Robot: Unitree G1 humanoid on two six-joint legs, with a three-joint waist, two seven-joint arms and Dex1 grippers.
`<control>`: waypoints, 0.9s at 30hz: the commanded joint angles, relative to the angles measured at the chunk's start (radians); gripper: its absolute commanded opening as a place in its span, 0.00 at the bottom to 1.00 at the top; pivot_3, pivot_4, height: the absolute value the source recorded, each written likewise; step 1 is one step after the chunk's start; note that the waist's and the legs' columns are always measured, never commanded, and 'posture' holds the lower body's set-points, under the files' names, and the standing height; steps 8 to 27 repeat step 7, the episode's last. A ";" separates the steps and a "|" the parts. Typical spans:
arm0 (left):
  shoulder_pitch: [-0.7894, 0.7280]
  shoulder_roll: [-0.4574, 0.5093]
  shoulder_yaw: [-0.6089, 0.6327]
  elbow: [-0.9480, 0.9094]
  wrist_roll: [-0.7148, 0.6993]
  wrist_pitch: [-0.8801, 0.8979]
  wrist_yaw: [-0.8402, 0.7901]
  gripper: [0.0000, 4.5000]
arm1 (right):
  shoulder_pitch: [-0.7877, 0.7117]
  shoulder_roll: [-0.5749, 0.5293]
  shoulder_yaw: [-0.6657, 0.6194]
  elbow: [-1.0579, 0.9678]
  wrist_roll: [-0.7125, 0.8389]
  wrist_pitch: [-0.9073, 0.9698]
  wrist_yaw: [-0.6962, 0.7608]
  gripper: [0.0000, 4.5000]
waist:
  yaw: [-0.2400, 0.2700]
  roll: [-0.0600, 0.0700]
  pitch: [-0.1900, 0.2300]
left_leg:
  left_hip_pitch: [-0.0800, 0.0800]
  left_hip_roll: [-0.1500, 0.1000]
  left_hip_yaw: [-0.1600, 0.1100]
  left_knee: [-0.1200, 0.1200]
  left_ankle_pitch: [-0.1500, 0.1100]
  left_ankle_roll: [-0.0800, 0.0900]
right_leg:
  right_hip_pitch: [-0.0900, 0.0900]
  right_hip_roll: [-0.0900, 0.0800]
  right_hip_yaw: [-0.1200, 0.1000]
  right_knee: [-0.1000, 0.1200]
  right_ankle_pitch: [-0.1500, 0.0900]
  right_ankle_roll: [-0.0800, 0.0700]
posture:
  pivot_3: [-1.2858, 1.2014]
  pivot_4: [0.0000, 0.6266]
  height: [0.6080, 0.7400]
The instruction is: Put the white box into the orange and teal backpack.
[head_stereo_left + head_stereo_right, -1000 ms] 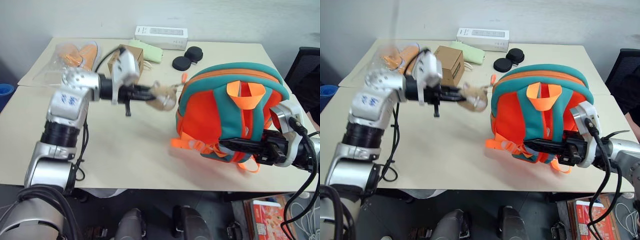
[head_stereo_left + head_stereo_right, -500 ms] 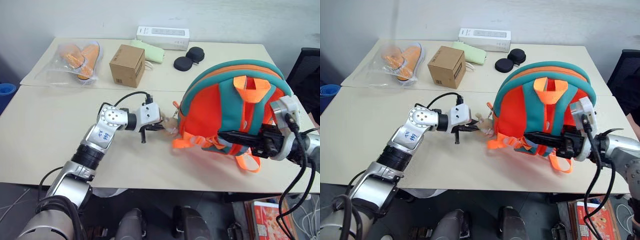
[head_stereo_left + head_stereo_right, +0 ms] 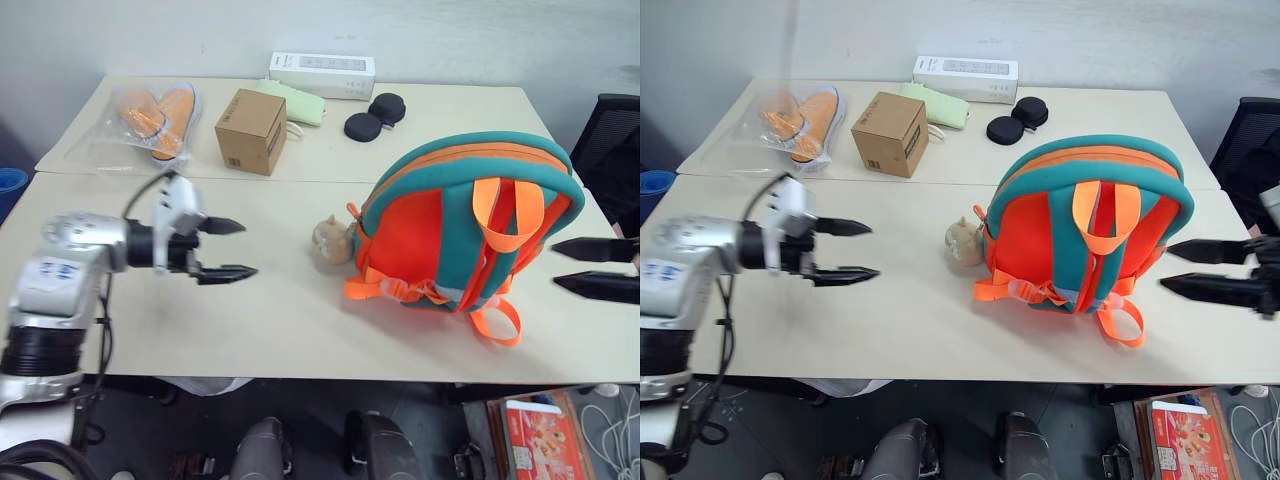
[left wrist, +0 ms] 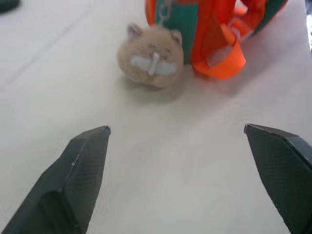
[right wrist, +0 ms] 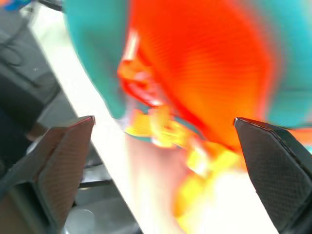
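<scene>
Here, from left to right:
- Left hand (image 3: 232,250): fingers spread wide apart, empty, above the table (image 3: 290,310).
- Tan plush cat toy (image 3: 330,242): lies on the table, touching the backpack's side.
- Orange and teal backpack (image 3: 465,225): stands upright, straps facing the camera, zip closed.
- Right hand (image 3: 592,268): fingers wide apart, empty, just beside the backpack.
- White box: lies at the far edge of the table.
</scene>
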 commanded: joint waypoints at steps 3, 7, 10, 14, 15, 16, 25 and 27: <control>0.031 0.082 0.214 -0.035 -0.133 0.139 0.047 0.99 | -0.153 -0.022 -0.012 0.213 -0.034 -0.020 0.054 1.00 | -0.004 0.003 0.000 | 0.000 0.000 0.000 0.000 0.000 -0.002 | -0.001 0.000 0.000 0.000 -0.001 -0.001 | 0.52 0.24 1.00; 0.051 0.010 0.218 -0.091 -0.155 0.131 0.147 0.99 | -0.146 0.038 -0.019 0.164 -0.037 -0.001 0.015 1.00 | 0.001 0.005 0.000 | 0.000 0.000 0.000 -0.001 -0.001 -0.003 | -0.001 0.000 0.000 0.001 -0.001 -0.002 | 0.52 0.24 1.00; 0.051 0.010 0.218 -0.091 -0.155 0.131 0.147 0.99 | -0.146 0.038 -0.019 0.164 -0.037 -0.001 0.015 1.00 | 0.001 0.005 0.000 | 0.000 0.000 0.000 -0.001 -0.001 -0.003 | -0.001 0.000 0.000 0.001 -0.001 -0.002 | 0.52 0.24 1.00; 0.051 0.010 0.218 -0.091 -0.155 0.131 0.147 0.99 | -0.146 0.038 -0.019 0.164 -0.037 -0.001 0.015 1.00 | 0.001 0.005 0.000 | 0.000 0.000 0.000 -0.001 -0.001 -0.003 | -0.001 0.000 0.000 0.001 -0.001 -0.002 | 0.52 0.24 1.00; 0.051 0.010 0.218 -0.091 -0.155 0.131 0.147 0.99 | -0.146 0.038 -0.019 0.164 -0.037 -0.001 0.015 1.00 | 0.001 0.005 0.000 | 0.000 0.000 0.000 -0.001 -0.001 -0.003 | -0.001 0.000 0.000 0.001 -0.001 -0.002 | 0.52 0.24 1.00; 0.051 0.010 0.218 -0.091 -0.155 0.131 0.147 0.99 | -0.146 0.038 -0.019 0.164 -0.037 -0.001 0.015 1.00 | 0.001 0.005 0.000 | 0.000 0.000 0.000 -0.001 -0.001 -0.003 | -0.001 0.000 0.000 0.001 -0.001 -0.002 | 0.52 0.24 1.00; 0.051 0.010 0.218 -0.091 -0.155 0.131 0.147 0.99 | -0.146 0.038 -0.019 0.164 -0.037 -0.001 0.015 1.00 | 0.001 0.005 0.000 | 0.000 0.000 0.000 -0.001 -0.001 -0.003 | -0.001 0.000 0.000 0.001 -0.001 -0.002 | 0.52 0.24 1.00; 0.051 0.010 0.218 -0.091 -0.155 0.131 0.147 0.99 | -0.146 0.038 -0.019 0.164 -0.037 -0.001 0.015 1.00 | 0.001 0.005 0.000 | 0.000 0.000 0.000 -0.001 -0.001 -0.003 | -0.001 0.000 0.000 0.001 -0.001 -0.002 | 0.52 0.24 1.00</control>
